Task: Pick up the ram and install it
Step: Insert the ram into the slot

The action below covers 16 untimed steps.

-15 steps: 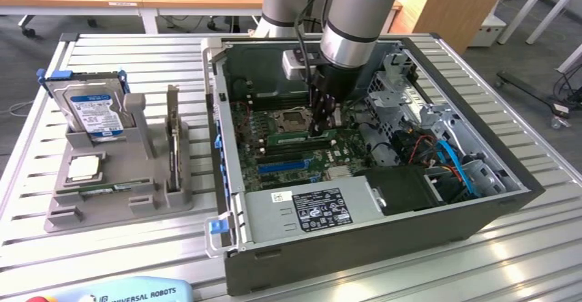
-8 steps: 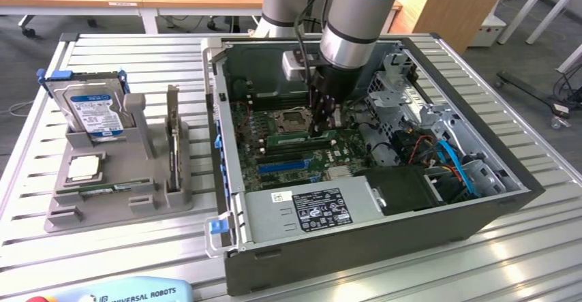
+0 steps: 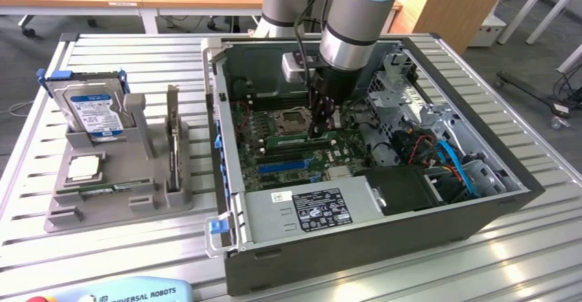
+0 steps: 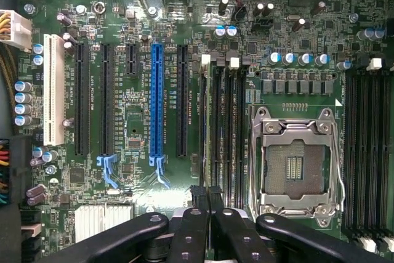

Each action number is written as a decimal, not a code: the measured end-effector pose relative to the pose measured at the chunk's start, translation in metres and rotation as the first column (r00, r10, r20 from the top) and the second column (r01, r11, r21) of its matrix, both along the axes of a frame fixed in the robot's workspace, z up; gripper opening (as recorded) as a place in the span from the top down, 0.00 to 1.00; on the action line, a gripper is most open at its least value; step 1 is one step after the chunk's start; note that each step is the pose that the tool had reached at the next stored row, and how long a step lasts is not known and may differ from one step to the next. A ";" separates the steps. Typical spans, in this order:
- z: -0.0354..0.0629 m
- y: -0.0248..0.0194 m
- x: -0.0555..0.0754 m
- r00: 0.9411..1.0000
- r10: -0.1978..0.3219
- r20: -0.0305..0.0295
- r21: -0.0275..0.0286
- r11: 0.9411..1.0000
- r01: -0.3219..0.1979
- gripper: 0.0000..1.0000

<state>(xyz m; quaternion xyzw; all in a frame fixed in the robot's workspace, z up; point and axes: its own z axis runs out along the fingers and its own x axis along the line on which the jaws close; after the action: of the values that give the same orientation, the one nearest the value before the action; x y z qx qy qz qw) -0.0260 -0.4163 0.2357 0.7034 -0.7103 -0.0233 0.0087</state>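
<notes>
Green and thin, the ram (image 3: 289,141) stood on edge along the memory slots (image 4: 225,133) of the board (image 4: 138,127), between the socket (image 3: 293,119) and the blue slot (image 3: 283,166), inside the open case (image 3: 364,254). My tool (image 3: 318,133) hung straight down over the end of the ram nearer the exterior view's right, its tip right at the stick. From the wrist I saw the two black fingers (image 4: 198,198) drawn together with only a sliver between them, poised over the slot row beside the socket. I could not tell whether they pinched the ram or merely touched its top edge. Off to the exterior view's left, well apart from the case, the grey holder (image 3: 136,203) sat on the slatted surface (image 3: 118,261) with the drive (image 3: 91,111) and the card (image 3: 173,135) standing in it.
</notes>
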 end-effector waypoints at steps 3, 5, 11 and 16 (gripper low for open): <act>-0.0002 0.0000 0.000 1.000 0.000 0.000 0.000 1.000 0.000 0.88; -0.0006 0.0000 0.000 1.000 0.000 0.000 0.000 1.000 0.000 0.88; -0.0023 0.0001 0.000 1.000 0.000 0.000 0.001 1.000 0.000 0.88; -0.0030 0.0000 0.000 1.000 -0.001 0.000 0.000 1.000 0.001 0.88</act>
<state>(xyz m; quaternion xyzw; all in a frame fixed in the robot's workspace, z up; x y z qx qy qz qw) -0.0261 -0.4163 0.2326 0.7032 -0.7105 -0.0234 0.0086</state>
